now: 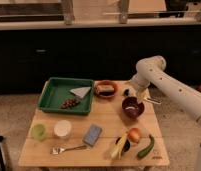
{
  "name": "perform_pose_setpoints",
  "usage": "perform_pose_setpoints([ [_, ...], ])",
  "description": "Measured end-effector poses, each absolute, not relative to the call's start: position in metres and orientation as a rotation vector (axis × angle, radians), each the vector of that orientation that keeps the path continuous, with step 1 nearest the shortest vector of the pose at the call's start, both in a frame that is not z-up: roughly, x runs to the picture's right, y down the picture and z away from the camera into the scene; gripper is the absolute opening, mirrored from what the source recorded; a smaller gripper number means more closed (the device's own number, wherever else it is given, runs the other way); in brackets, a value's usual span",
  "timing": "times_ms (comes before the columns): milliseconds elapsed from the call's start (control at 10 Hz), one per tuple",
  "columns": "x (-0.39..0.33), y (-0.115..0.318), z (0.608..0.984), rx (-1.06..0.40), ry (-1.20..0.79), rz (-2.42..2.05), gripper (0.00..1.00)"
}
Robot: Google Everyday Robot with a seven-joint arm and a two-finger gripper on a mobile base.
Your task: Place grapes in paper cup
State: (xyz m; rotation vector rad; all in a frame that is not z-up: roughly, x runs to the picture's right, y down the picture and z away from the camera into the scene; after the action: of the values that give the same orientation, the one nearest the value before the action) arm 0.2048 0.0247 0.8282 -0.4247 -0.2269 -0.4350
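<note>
Firstly, a wooden table (106,120) is seen, and a white arm (169,87) is bent over its right side. The gripper (139,98) is held low at the right rear part of the table, just above the far rim of a dark red bowl (126,106); its fingers are kept apart and nothing is gripped. A green tray (46,95) is placed at the left rear corner. The grapes (70,103) are found inside it, near its front wall: a small bunch of dark reddish-purple round berries. A pale triangular piece (80,91) is laid behind them in the same tray. A brown bowl (97,90) is set just right of the tray; something light is seen in it, but it cannot be identified. The paper cup (62,129), white and wide-mouthed, is stood in front of the tray, apart from the grapes. A smaller light-green cup (39,131) is stood just left of it.
</note>
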Motion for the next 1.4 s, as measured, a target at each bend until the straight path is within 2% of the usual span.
perform_pose_setpoints([
  [400, 0.155, 0.002, 0.762, -0.298, -0.25, -0.519, 0.8],
  [800, 0.101, -0.007, 0.75, -0.248, -0.289, -0.618, 0.8],
  [1400, 0.042, -0.028, 0.756, -0.243, -0.331, -0.698, 0.8],
])
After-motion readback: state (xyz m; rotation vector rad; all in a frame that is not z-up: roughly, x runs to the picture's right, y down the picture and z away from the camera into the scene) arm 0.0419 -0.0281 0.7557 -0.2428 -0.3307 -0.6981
